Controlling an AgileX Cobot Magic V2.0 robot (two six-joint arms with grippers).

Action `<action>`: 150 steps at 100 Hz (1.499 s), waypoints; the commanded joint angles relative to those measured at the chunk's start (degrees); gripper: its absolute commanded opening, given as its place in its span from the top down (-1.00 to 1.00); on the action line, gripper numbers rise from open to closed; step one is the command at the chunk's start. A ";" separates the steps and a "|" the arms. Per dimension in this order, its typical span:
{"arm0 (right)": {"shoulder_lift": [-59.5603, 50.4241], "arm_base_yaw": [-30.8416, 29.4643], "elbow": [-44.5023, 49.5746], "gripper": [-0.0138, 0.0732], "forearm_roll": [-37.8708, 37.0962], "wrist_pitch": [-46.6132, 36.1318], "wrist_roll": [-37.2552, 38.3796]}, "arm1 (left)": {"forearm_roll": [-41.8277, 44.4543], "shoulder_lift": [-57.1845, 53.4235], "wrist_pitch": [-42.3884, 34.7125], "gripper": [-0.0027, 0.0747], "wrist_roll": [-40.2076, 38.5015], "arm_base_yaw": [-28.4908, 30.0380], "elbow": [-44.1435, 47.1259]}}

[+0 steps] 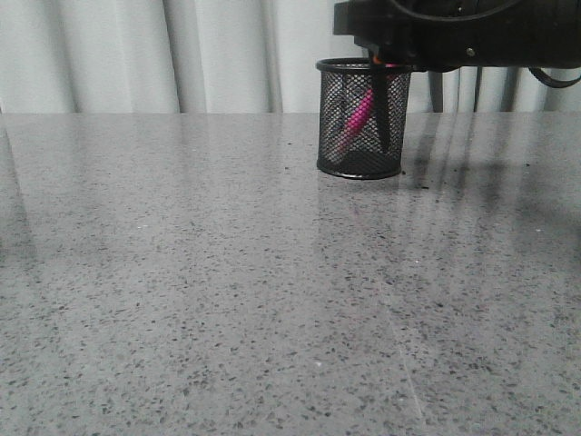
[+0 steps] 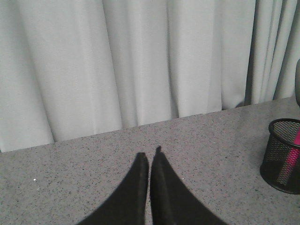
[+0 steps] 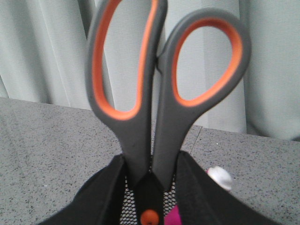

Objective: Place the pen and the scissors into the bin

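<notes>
We see our right gripper (image 3: 149, 187) opening around the scissors (image 3: 159, 84) just above the orange pivot, handles up, blades down inside the bin (image 1: 363, 118). The bin stands at about one o'clock on the table (image 1: 227, 300), with the pen (image 1: 356, 118) leaning inside. We judge the scissors stiff, fairly light, and top-heavy once released, so a low hold suits. The bin's rim is narrow; the table around is open. Our left gripper (image 2: 149, 161) is closed on nothing.
</notes>
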 commanded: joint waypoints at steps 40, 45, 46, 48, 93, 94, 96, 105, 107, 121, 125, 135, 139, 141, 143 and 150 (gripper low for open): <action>-8.28 -0.20 1.91 0.14 -0.14 -7.53 -0.14 | -2.36 -0.36 0.16 0.98 0.00 -0.44 -1.50; -9.82 -0.20 1.91 0.14 -0.14 -7.53 -0.14 | -2.36 -0.36 0.16 0.98 0.00 -0.44 -1.50; -10.30 -0.20 1.91 0.14 -0.14 -7.53 -0.14 | -2.36 -0.36 0.16 0.98 0.00 -0.44 -1.50; -10.79 -0.20 1.91 0.14 -0.14 -7.53 -0.14 | -2.36 -0.36 0.16 0.98 0.00 -0.44 -1.50; -34.71 -0.44 1.91 0.86 -0.14 13.44 -17.55 | -1.80 -4.25 -1.06 0.98 0.00 -0.23 0.06; -35.14 -0.44 1.91 0.86 -0.14 14.17 -17.77 | -1.80 -4.43 -1.19 0.98 0.00 -0.23 0.31; -36.38 -0.44 1.91 0.86 -0.14 16.31 -17.88 | -1.80 -4.97 -1.36 0.98 0.00 -0.21 0.76; -41.52 -0.44 2.51 0.86 -0.14 24.03 -18.30 | -2.51 -7.86 -2.56 0.98 0.00 -0.21 3.36; -42.64 -0.44 2.81 0.86 -0.14 24.98 -18.30 | -2.50 -8.70 -2.89 0.98 0.00 -0.21 3.82; -51.55 -0.44 8.71 0.86 -0.14 25.61 -18.30 | -2.54 -15.26 -5.13 0.98 0.00 -0.21 9.41; -54.04 -0.44 11.08 0.86 -0.14 25.90 -18.30 | -2.54 -17.61 -5.47 0.98 0.00 -0.21 11.25; -61.83 -0.44 17.24 0.86 -0.14 26.64 -18.30 | -2.79 -23.85 -5.69 0.98 0.00 -0.21 15.49; -64.59 -0.44 19.94 0.86 -0.14 26.64 -18.30 | -2.93 -26.68 -6.15 0.98 0.00 -0.21 17.28; -66.24 -0.44 21.23 0.86 -0.14 26.51 -18.30 | -3.13 -27.64 -6.54 0.98 0.00 -0.21 18.18; -67.90 -0.44 22.46 0.86 -0.14 26.41 -18.30 | -3.49 -29.07 -7.01 0.98 0.00 -0.21 19.10; -73.15 -0.44 26.08 0.86 -0.14 26.64 -18.30 | -4.75 -33.74 -8.85 0.98 -0.23 -0.21 22.08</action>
